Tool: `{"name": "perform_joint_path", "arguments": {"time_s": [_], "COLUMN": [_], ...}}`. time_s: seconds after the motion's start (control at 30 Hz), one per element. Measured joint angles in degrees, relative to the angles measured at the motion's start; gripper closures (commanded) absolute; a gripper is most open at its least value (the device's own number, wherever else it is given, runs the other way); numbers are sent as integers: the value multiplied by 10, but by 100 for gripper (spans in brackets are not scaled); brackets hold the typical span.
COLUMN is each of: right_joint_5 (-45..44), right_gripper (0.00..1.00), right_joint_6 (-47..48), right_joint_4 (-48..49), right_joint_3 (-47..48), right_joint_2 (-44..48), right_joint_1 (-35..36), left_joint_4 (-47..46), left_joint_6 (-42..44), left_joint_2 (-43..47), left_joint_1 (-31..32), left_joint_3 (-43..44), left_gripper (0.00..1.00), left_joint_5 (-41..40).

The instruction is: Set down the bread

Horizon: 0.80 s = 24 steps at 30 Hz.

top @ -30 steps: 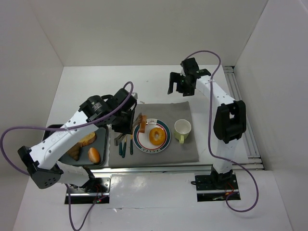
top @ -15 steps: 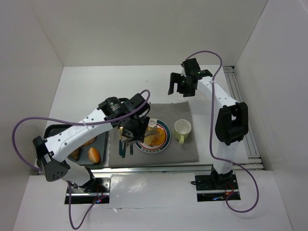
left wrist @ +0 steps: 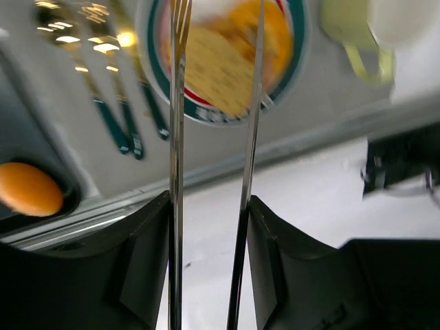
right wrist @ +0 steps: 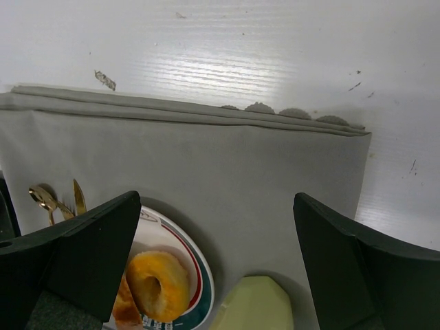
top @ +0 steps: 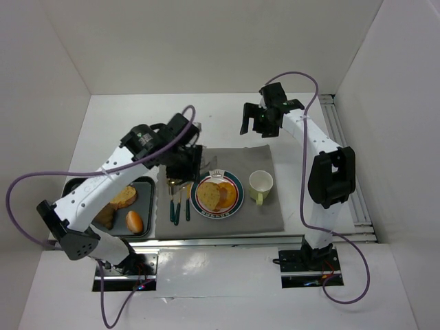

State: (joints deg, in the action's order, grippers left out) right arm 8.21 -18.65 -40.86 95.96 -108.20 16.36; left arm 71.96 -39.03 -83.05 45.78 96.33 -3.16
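A slice of bread (top: 209, 196) lies flat on the striped plate (top: 238, 184), beside a donut (top: 228, 193). My left gripper (top: 183, 162) hangs over the mat just left of the plate, half open around metal tongs (top: 214, 172). In the left wrist view the two tong arms (left wrist: 177, 137) stand apart with nothing between them, above the bread (left wrist: 216, 69) and plate (left wrist: 204, 115); the left gripper (left wrist: 210, 206) presses them from both sides. My right gripper (top: 260, 118) is open and empty over the mat's far edge, and the right wrist view shows the donut (right wrist: 159, 282) at its lower left.
A dark tray (top: 146, 183) at the left holds a toast (top: 124, 197), a brown pastry (top: 106, 218) and an orange bun (top: 135, 221). Cutlery (top: 179, 206) lies between tray and plate. A pale green cup (top: 260, 184) stands right of the plate on the grey mat (top: 268, 216).
The tongs held the bread upright over the plate's left rim, lowered it, and opened. The bread now lies on the plate and the left arm has drawn back left. Right arm unchanged.
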Motion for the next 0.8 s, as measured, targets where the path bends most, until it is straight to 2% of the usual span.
{"name": "perform_joint_path", "arguments": {"time_s": [0.13, 0.23, 0.37, 0.6, 0.8], "right_joint_5": [0, 2, 5, 7, 7], "right_gripper": [1, 1, 1, 1, 1], "right_joint_6": [0, -2, -6, -9, -11], "right_joint_4": [7, 17, 20, 25, 27], "right_joint_3": [-11, -36, -44, -49, -61], "right_joint_2": [8, 20, 21, 21, 21], "right_joint_1": [0, 0, 0, -7, -10], "left_joint_4": [-16, -68, -131, -273, -335], "left_joint_6": [3, 13, 17, 43, 68], "left_joint_2": [17, 38, 18, -122, -256], "left_joint_1": [-125, -227, -315, -388, -417], "left_joint_3": [-13, -67, -102, -103, -64], "left_gripper": [43, 41, 40, 39, 40], "left_joint_5": [-21, -61, -80, -103, -108]}}
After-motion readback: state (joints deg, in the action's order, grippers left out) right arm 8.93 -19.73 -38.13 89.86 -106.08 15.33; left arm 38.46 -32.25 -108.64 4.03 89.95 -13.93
